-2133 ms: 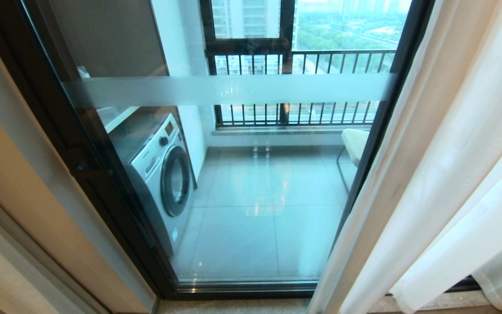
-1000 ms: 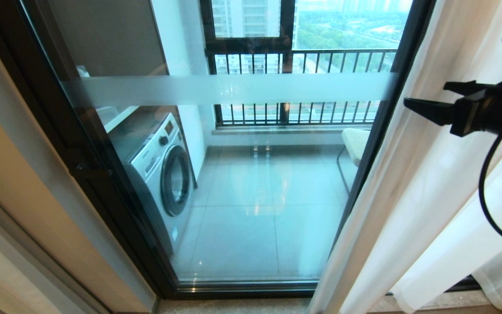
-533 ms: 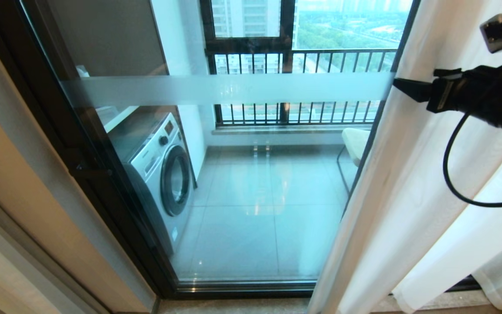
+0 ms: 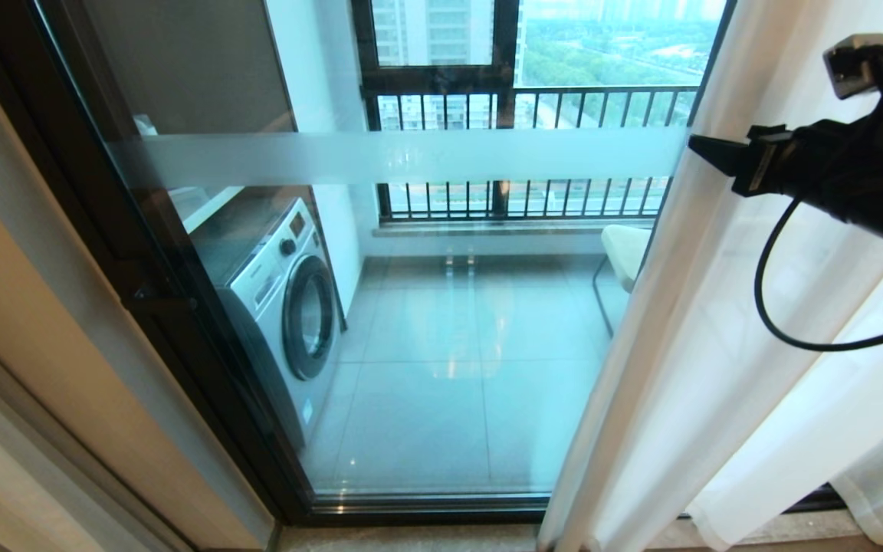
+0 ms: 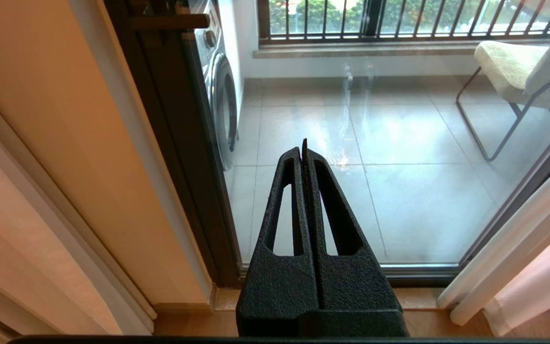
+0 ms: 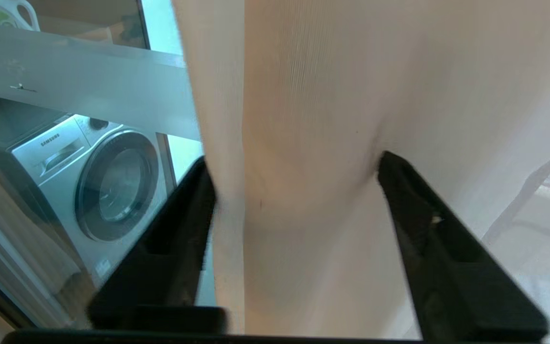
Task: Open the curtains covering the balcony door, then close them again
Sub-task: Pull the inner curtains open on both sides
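The curtains (image 4: 725,330) hang bunched at the right side of the balcony door (image 4: 441,307), so most of the glass is bare. The right gripper (image 6: 296,179) has its fingers (image 6: 413,210) spread wide on either side of the curtain's front edge, touching the cloth but not pinching it. The left gripper (image 5: 303,148) is low by the door, fingers pressed together and holding nothing.

Daylight flooding a grey-tiled balcony floor (image 4: 449,399), white washing machine (image 4: 288,307) standing left — cushioned chair (image 4: 624,253) sitting right, black railing (image 4: 533,153) running behind.

right claw (image 6: 294,186) straddling curtains (image 6: 313,95), washing machine (image 6: 98,177)
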`<state>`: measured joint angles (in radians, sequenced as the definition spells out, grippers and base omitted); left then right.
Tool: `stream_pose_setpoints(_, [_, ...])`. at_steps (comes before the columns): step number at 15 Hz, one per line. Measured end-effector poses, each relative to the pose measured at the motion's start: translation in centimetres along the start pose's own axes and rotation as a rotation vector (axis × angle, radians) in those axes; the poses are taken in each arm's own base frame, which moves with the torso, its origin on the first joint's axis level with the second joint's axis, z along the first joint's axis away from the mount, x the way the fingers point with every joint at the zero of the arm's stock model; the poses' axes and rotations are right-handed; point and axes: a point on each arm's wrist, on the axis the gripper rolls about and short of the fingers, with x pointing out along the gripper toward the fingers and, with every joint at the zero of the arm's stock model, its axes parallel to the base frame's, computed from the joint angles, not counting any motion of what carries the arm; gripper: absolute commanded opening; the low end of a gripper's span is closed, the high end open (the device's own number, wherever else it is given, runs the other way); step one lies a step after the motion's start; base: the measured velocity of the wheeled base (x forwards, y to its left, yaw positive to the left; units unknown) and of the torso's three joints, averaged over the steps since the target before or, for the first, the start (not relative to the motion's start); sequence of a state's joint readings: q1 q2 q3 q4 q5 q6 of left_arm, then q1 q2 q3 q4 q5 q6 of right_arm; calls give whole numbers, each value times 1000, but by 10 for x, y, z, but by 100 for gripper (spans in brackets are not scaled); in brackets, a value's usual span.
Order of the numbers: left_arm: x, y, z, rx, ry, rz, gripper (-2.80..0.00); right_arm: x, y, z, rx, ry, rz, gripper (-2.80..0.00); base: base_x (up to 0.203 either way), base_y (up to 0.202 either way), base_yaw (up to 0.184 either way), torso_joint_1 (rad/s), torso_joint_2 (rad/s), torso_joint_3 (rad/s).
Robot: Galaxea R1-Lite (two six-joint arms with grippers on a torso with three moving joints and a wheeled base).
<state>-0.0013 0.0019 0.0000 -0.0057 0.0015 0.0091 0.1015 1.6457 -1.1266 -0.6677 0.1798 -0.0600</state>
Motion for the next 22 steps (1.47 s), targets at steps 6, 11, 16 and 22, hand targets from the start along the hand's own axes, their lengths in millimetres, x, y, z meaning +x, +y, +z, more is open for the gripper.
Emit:
stream_pose_setpoints(6, [0, 0, 0, 0, 0, 0, -280, -2, 1, 2, -12, -70, -1, -280, 0, 0, 0, 0, 0, 0])
stream_pose_setpoints(11, [0, 0, 0, 0, 0, -1, -280, -10, 2, 9, 22, -97, -2, -280, 0, 0, 0, 0, 0, 0])
stream_pose_setpoints(16, [0, 0, 0, 0, 0, 0, -280, -29, 4, 23, 38, -202, -4, -280, 0, 0, 0, 0, 0, 0])
stream_pose_setpoints(22, [0, 0, 0, 0, 0, -1, -280, -47, 7, 32, 35, -278, -34, -280, 0, 0, 0, 0, 0, 0])
